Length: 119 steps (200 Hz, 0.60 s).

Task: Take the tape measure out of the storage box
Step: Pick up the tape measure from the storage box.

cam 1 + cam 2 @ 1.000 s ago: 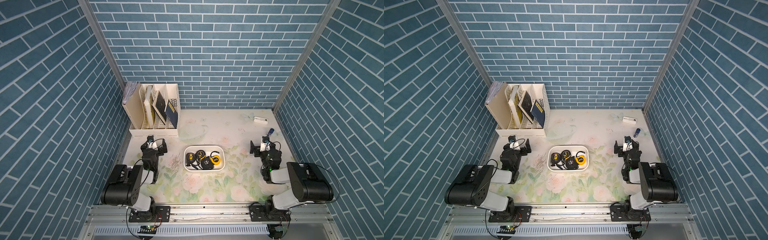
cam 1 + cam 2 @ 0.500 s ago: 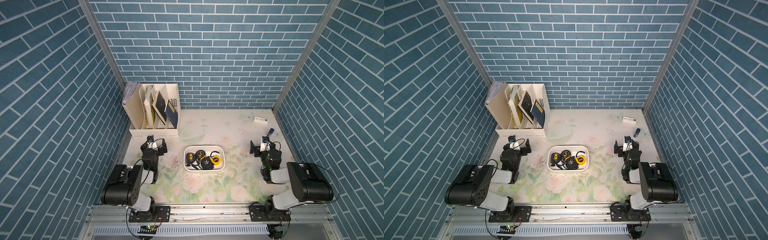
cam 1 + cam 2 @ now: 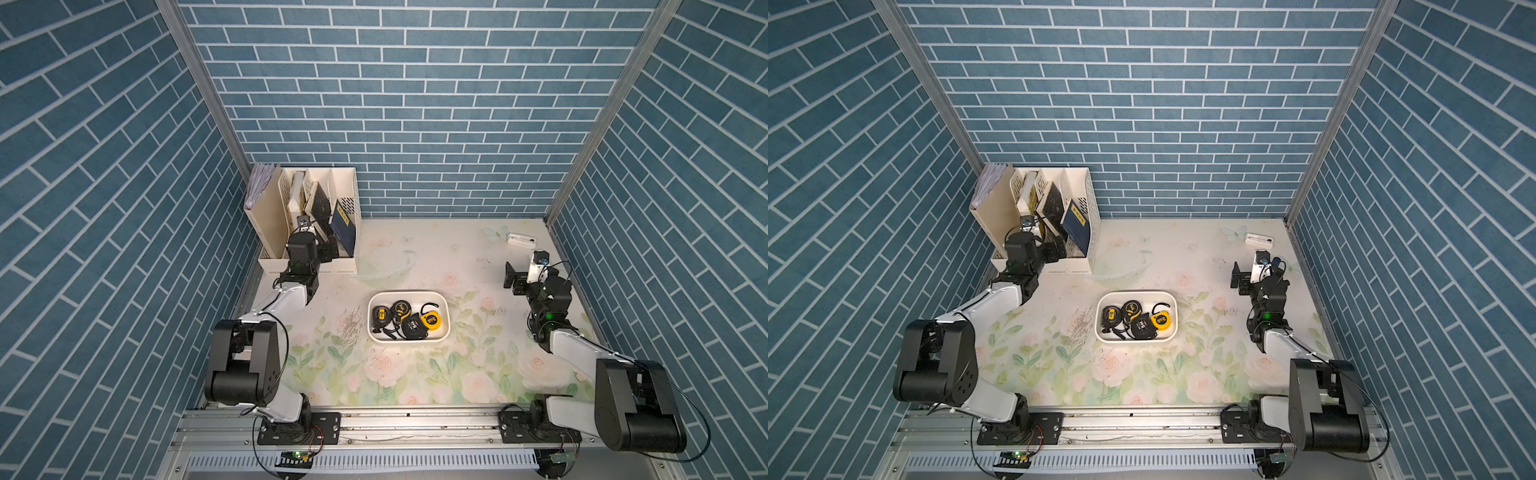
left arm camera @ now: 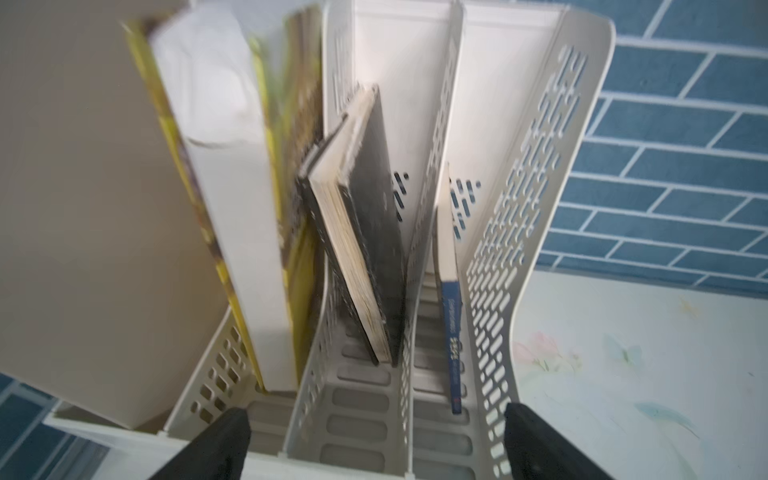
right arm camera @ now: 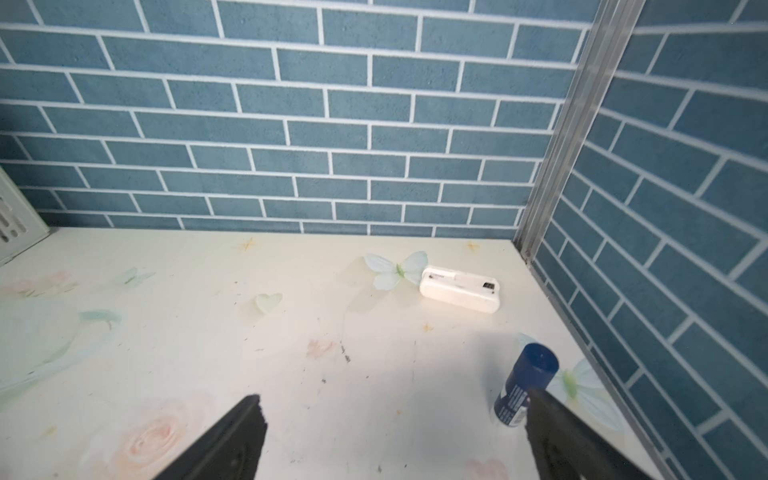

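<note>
**Operator:** Where is the storage box?

**Describer:** The storage box (image 3: pixel 407 294), a shallow white tub with rounded corners, sits near the middle of the table (image 3: pixel 415 257); both top views show it. Four tape measures (image 3: pixel 415 326) lie crowded together inside it, with black wrist straps trailing between them. The yellow tape measure (image 3: pixel 432 320) lies toward the box's right end. The other three are mostly black, and one shows a yellow 3.

**Operator:** And my grippers?

**Describer:** Your left gripper (image 4: pixel 376 409) is up by the table's far left corner, jaws wide apart. It faces the open front of the cream perforated file organiser (image 4: pixel 498 104). Its fingers (image 4: pixel 224 440) are well above the organiser's low front lip. Your right gripper (image 5: pixel 394 397) hangs above the table near its right edge, jaws also wide apart, pointing toward the far right corner. Both are well apart from the box.

**Operator:** What else is on the table?

**Describer:** In the organiser, a dark book (image 4: pixel 365 232) leans in a middle compartment and a thin navy book (image 4: pixel 451 332) stands in the next one. A small white device (image 5: pixel 459 293) lies near the far right corner. A dark blue bottle (image 5: pixel 528 382) stands by the right edge, well below the level of your right gripper's fingers.
</note>
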Each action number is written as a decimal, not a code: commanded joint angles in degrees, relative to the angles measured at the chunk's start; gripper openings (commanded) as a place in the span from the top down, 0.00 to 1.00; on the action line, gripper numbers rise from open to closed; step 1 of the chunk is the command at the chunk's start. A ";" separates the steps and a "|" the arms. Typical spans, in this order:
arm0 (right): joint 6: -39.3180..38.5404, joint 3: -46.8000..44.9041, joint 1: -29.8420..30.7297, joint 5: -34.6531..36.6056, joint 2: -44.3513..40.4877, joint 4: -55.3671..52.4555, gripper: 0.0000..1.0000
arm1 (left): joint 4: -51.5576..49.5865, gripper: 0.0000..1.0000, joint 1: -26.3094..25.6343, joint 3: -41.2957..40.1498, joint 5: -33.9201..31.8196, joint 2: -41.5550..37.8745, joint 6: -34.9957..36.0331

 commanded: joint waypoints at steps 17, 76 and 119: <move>7.47 2.77 4.51 0.40 -5.88 -13.58 0.00 | -21.19 0.00 -3.49 4.01 3.43 -1.85 -8.80; 11.96 17.29 19.78 5.39 -0.83 -33.57 0.00 | -30.14 0.00 -12.50 3.92 17.48 -9.90 -18.29; 14.18 26.06 25.02 8.69 5.35 -43.43 0.00 | -40.21 0.00 -21.39 7.03 12.15 -9.17 -25.61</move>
